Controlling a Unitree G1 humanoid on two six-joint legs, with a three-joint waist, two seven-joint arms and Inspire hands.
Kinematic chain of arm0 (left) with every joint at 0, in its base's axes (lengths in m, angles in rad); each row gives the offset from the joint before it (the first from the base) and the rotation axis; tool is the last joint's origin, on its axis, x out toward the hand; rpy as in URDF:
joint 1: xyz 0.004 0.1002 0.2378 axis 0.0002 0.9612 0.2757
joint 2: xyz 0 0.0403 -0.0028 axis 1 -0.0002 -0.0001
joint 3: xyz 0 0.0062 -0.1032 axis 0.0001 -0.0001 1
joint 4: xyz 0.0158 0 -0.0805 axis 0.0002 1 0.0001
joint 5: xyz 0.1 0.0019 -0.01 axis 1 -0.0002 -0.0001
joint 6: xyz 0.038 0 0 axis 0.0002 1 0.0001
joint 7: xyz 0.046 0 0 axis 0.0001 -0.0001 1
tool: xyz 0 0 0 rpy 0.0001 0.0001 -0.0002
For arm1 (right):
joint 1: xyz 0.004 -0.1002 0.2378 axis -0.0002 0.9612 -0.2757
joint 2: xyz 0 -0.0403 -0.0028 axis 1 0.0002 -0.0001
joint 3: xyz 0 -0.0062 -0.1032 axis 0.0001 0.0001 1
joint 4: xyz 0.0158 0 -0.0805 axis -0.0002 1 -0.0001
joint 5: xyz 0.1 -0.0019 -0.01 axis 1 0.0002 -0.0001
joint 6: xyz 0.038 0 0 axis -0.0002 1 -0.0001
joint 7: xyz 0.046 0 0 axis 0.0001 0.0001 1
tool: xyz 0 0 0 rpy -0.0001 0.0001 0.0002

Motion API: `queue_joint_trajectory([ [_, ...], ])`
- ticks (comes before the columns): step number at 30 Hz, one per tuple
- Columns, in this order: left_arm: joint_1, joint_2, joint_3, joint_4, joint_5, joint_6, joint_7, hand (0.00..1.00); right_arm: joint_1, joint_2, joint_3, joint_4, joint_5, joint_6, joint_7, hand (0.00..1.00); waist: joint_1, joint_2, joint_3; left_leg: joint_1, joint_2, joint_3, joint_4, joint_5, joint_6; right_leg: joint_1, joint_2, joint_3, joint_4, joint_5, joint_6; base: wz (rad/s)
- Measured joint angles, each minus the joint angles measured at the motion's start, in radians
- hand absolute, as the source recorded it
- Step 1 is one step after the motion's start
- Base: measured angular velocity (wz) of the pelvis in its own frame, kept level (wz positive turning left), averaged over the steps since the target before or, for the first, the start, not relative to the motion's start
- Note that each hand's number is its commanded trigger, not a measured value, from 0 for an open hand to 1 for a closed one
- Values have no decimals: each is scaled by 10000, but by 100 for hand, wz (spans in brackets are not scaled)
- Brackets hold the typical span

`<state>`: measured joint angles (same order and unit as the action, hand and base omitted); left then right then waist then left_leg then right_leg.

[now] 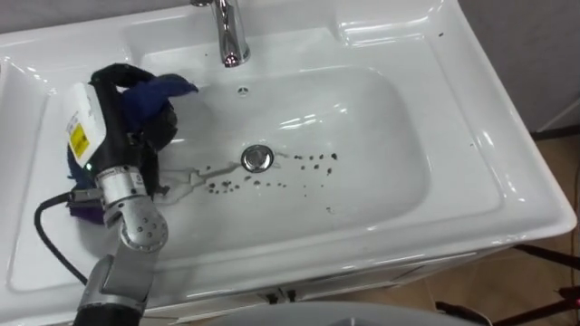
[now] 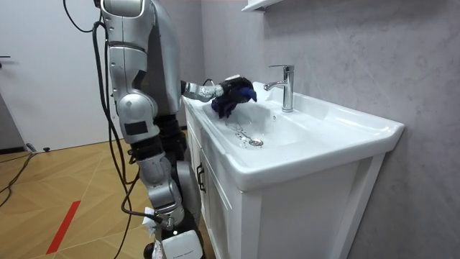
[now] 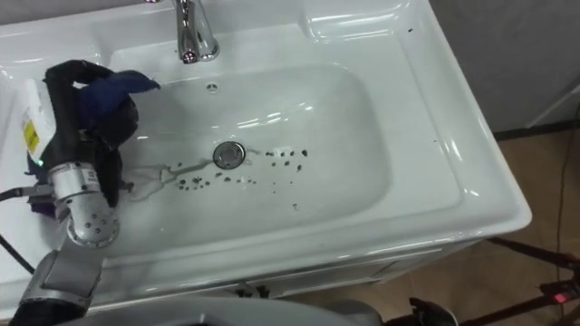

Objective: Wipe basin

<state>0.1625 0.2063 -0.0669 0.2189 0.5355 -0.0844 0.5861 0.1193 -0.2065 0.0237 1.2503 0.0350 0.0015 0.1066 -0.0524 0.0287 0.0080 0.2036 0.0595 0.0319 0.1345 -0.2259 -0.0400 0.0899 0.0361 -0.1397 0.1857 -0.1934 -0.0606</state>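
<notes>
We see the left hand low at the left side of the basin, with its arm coming in from the lower left. Its dark fingers are curled round a bunched dark blue cloth. The cloth hides much of them, so we judge the grip mostly from the black finger that arches over the top of the bundle. One blue corner of the cloth sticks out towards the tap, and a purplish edge shows beneath the wrist. The cloth and the hand sit against the left slope of the bowl, left of the drain and apart from it.

Between the hand and the drain we make out a thin wet streak on the white surface. A scatter of dark specks lies around the drain, some in a row just to its right and more spread below it and to its left. The small overflow hole sits in the back wall of the bowl, straight below the chrome tap, which stands upright on the rear ledge.

In the room view the robot stands upright in front of the white vanity cabinet, on that view's left. Its arm reaches out level over the basin rim with the cloth in hand. A wooden floor lies under it, and a grey wall rises behind the basin.
</notes>
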Motion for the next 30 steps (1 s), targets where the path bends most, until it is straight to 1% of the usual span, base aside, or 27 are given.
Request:
queue_joint_trajectory([
  [1,1,2,-104,17,1,102,-124,100,2,-29,45,1,6,3,29,0,3,4,2,-23,1,35,0,0,0,-28,0,5,4,1,-1,0],
  [2,2,2,-167,16,2,122,-168,100,2,-51,69,6,8,6,58,0,4,10,5,-33,1,99,1,0,0,-38,-1,10,5,1,-1,0],
  [9,2,47,-166,15,2,143,-346,100,91,-79,142,61,-32,22,54,0,-12,16,0,-21,7,200,4,0,0,-29,-2,16,5,1,-1,0],
  [12,0,48,-166,85,4,219,-496,100,97,-78,156,28,-46,91,49,0,-129,13,-6,-10,8,193,4,0,0,-5,-6,10,1,2,0,0],
  [15,-51,44,-166,653,59,290,-525,100,67,-78,159,14,-53,142,45,0,-283,54,-25,8,9,197,4,0,0,0,-3,27,2,3,1,-3],
  [17,-53,37,-195,1162,62,443,-707,100,24,-77,159,14,-53,164,27,0,-437,91,-25,7,11,198,6,0,0,-11,1,30,6,6,-4,0],
  [19,-52,37,-265,1262,62,540,-874,100,3,-76,159,34,-51,227,7,0,-507,105,-22,3,12,198,6,0,0,-25,3,27,14,7,-5,0],
  [22,-62,39,-288,1280,77,556,-956,100,-4,-77,164,109,-52,240,-35,0,-529,136,-21,-13,12,211,7,0,0,-55,-3,27,40,9,-8,0],
  [25,-118,41,-292,1456,81,571,-974,100,-5,-83,239,139,-63,368,-89,0,-532,167,-18,-11,12,215,8,0,0,-58,-1,27,49,9,-8,0],
  [26,-153,41,-300,1552,81,571,-997,100,-5,-83,256,154,-63,425,-92,0,-532,170,-18,-10,13,216,8,0,0,-56,-1,27,51,9,-8,0],
  [30,-165,38,-322,2065,80,566,-1027,100,0,-82,256,156,-103,433,-152,0,-526,177,-12,-8,19,234,7,0,0,-52,9,21,40,9,-9,0],
])
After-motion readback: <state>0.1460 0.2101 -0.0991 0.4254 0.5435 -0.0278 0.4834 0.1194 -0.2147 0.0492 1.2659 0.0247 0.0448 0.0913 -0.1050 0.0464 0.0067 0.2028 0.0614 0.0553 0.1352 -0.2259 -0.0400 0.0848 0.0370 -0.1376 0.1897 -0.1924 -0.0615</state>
